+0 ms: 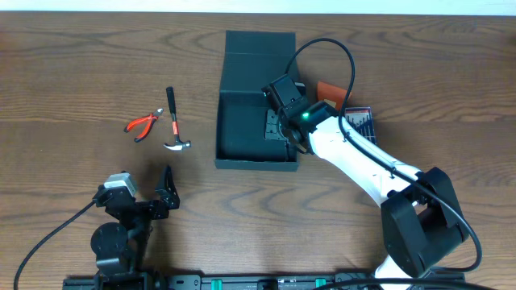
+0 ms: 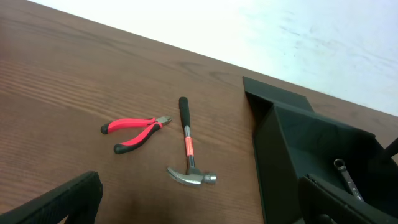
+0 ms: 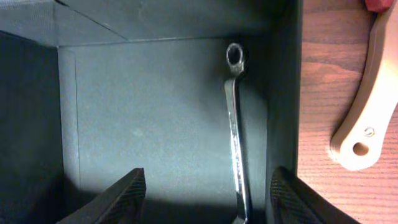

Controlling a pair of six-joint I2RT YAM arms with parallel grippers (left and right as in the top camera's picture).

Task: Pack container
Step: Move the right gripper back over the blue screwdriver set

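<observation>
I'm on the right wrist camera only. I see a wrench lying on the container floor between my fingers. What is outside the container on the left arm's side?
Observer: A hammer and red-handled pliers lie on the table left of the container, side by side and not touching.
Operator: Is the left gripper near them?
Observer: No. The left gripper is open and empty, and it sits nearer the robot's base than both tools.
Operator: Is the lid in the way?
Observer: No. The lid lies folded open on the container's far side.
</observation>
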